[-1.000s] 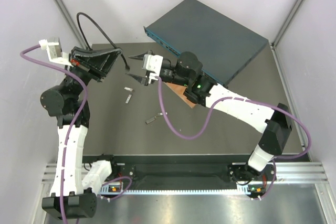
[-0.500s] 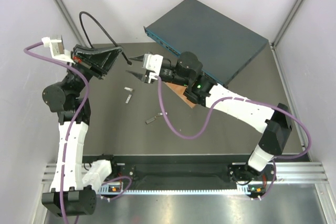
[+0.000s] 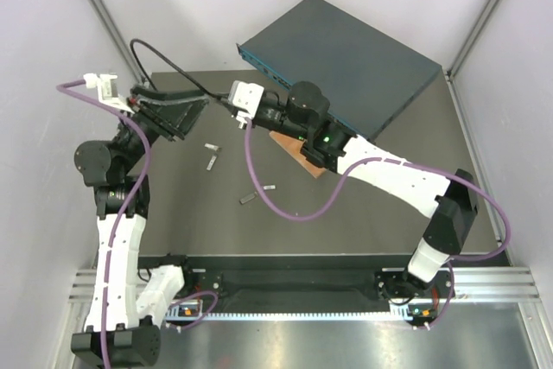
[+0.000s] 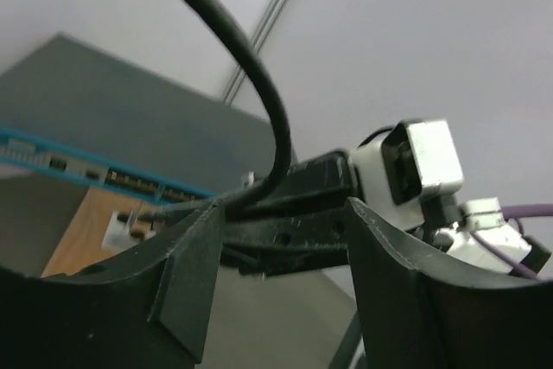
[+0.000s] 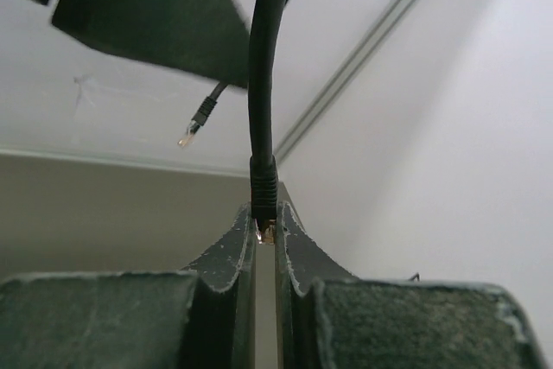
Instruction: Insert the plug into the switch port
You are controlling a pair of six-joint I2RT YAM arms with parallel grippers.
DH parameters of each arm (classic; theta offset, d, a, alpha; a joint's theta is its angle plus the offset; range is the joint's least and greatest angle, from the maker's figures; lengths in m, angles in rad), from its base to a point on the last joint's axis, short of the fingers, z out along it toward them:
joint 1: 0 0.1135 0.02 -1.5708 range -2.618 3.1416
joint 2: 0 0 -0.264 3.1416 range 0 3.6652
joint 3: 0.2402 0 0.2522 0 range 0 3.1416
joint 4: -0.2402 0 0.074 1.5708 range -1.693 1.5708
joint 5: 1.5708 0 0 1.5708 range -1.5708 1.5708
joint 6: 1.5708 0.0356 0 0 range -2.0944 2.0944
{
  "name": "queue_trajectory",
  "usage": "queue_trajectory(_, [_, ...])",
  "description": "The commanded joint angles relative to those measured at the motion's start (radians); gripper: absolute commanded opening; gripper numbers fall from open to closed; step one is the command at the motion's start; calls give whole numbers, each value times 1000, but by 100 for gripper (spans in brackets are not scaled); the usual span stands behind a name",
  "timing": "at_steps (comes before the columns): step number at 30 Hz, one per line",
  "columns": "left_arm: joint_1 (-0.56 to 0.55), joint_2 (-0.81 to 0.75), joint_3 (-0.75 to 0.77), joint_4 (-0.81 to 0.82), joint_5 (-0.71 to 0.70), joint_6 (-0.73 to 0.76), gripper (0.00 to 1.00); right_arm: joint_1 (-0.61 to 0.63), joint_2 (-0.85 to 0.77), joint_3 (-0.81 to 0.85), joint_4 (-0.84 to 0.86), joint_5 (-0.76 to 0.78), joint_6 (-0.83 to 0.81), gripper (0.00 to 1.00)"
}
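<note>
The plug [image 5: 267, 232] is a small pale connector on a thin black cable [image 5: 266, 58], and my right gripper [image 5: 265, 239] is shut on it just below its black boot. From above, that gripper [image 3: 216, 98] meets my left gripper [image 3: 177, 114] over the table's back left, and the cable [image 3: 164, 56] arcs up and left from there. In the left wrist view my left gripper [image 4: 283, 248] stands open with its fingers [image 4: 186, 274] apart around the right gripper's black tips. The switch [image 3: 346, 58] lies at the back, its teal face lined with ports [image 4: 130, 181].
A brown wooden board [image 3: 301, 155] lies in front of the switch under the right arm. Small loose grey pieces [image 3: 212, 155] [image 3: 257, 194] sit on the dark table. The cable's other end [image 5: 197, 123] hangs free. Purple cables loop beside both arms.
My left gripper has opened and let go of the cable. My right gripper moved left to it and shut on the plug.
</note>
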Motion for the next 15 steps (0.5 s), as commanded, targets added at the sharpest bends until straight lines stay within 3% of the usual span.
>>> queue_trajectory(1, [-1,-34,-12,-281,93,141,63,-25,-33,61,-81,48,-63,0])
queue_trajectory(4, [-2,-41,20,-559,214,310,68,-45,-38,67,-126,74,-116,0])
queue_trajectory(5, [-2,-27,42,-663,262,482,69,-53,-38,69,-137,73,-132,0])
queue_trajectory(6, [-2,-15,118,-942,261,596,70,-58,-36,75,-171,68,-144,0])
queue_trajectory(7, [-2,-2,157,-1048,267,710,70,-65,-36,73,-185,65,-156,0])
queue_trajectory(8, [-2,24,190,-1175,291,939,70,-70,-41,67,-194,62,-179,0])
queue_trajectory(11, [-2,33,328,-1496,310,1294,68,-71,-62,18,-212,53,-263,0])
queue_trajectory(15, [-2,-2,418,-1513,349,1291,67,-70,-85,-57,-231,54,-353,0])
